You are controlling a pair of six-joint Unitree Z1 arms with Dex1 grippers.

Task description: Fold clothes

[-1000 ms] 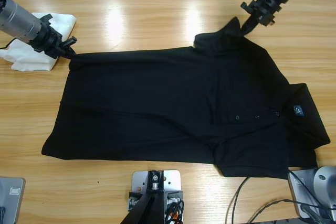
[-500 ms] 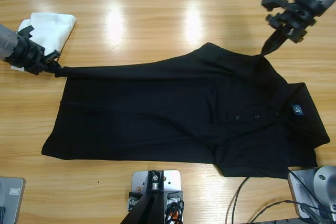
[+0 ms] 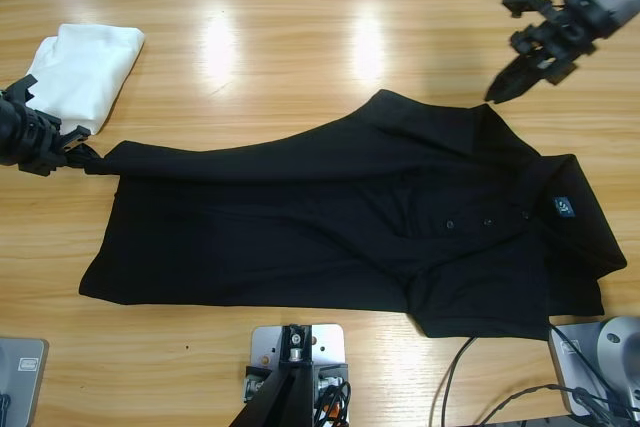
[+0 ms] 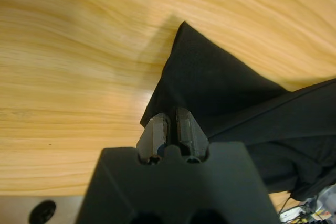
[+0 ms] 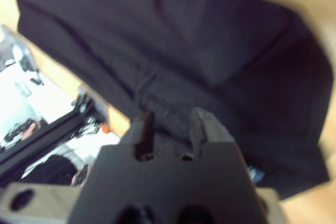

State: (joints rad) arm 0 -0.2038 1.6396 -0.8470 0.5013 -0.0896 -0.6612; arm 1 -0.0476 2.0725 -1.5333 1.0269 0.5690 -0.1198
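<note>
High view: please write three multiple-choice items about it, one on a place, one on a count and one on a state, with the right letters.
1. Where does the white folded garment lie?
A. On the shirt
B. On the table, at the upper left
C. In a gripper

2. How many garments are on the table?
A. One
B. Two
C. Three

3. What is the left gripper doing?
A. Hanging open above bare wood
B. Resting on the white garment
C. Clamping a corner of the shirt

Answers:
1 B: the white folded garment rests on the table.
2 B: only it and the black polo shirt show.
3 C: the left gripper is shut on black fabric.
</note>
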